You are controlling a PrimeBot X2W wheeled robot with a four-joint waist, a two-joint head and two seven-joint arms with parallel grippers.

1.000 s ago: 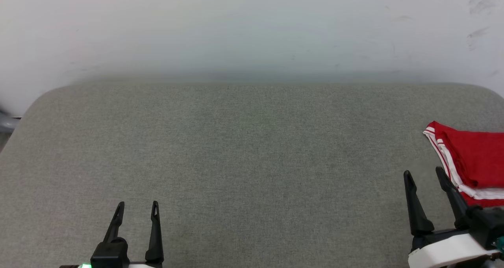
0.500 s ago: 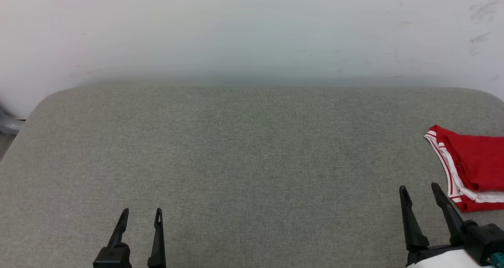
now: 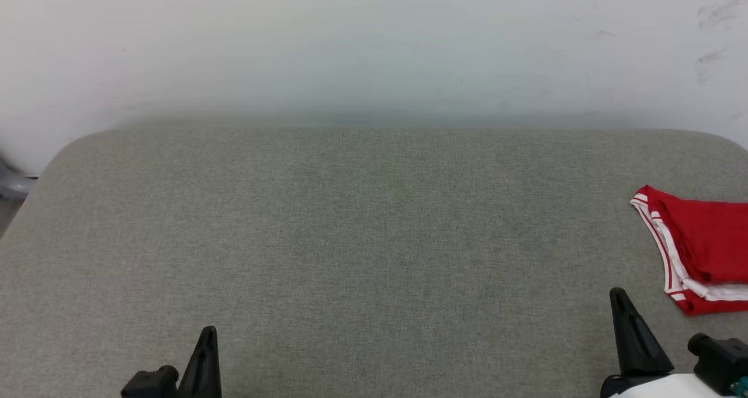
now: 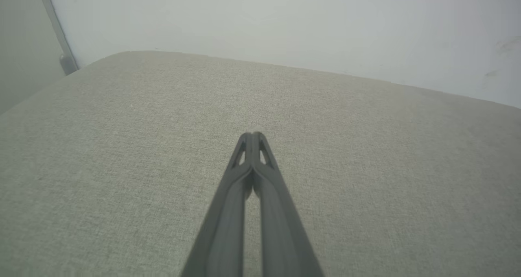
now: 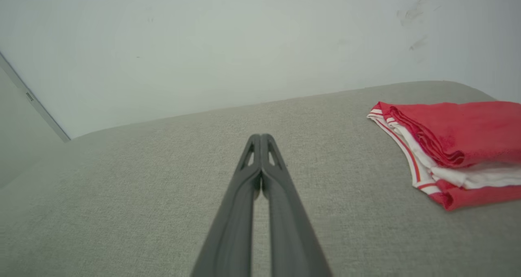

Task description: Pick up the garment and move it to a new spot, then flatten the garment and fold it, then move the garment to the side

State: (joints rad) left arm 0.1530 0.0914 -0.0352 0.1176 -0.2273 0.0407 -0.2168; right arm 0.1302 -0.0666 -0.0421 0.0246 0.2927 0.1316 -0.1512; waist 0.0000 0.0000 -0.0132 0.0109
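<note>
The garment (image 3: 704, 246) lies folded at the right edge of the grey cushioned surface (image 3: 362, 234), red with white and striped trim; part of it runs past the head view's right edge. The right wrist view has the garment (image 5: 456, 147) at its right, with white layers under the red. My right gripper (image 3: 619, 298) is shut and empty, low at the right, just left of and nearer than the garment. Its fingers (image 5: 260, 140) meet at the tips. My left gripper (image 3: 207, 334) is shut on nothing at the lower left, tips pressed together (image 4: 252, 135).
A pale wall (image 3: 374, 47) rises behind the surface's rounded far edge. A grey post (image 4: 57, 33) stands off the surface's far left corner. The padded top stretches wide between the two grippers.
Both grippers have gone from open to shut and drawn back toward the bottom of the head view. The garment lies as before.
</note>
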